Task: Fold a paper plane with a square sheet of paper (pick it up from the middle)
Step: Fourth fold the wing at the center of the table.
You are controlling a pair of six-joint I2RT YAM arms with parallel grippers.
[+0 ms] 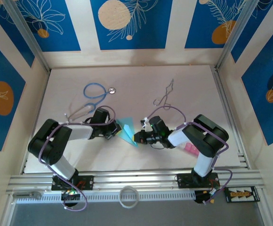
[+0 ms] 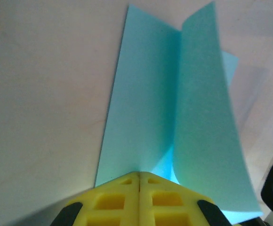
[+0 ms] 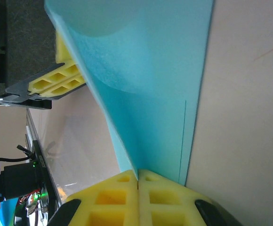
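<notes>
The square sheet of paper [image 1: 127,131], light turquoise, is folded into a narrow pointed shape and held just above the table between both arms. My left gripper [image 1: 114,132] is at its left side. In the left wrist view the yellow fingertips [image 2: 140,175] are shut, and the sheet [image 2: 174,113] rises from them as two flaps meeting at a centre crease. My right gripper [image 1: 138,137] is at the sheet's right side. In the right wrist view its jaws [image 3: 137,175] are shut on a raised fold of the sheet [image 3: 155,94], with the left gripper's yellow fingers [image 3: 56,80] beyond.
A blue-tubed stethoscope [image 1: 95,94] lies at the back left and a pair of metal scissors-like forceps at the back right. Pink and clear blocks [image 1: 191,149] sit beside the right arm. A white ring [image 1: 128,196] rests on the front rail.
</notes>
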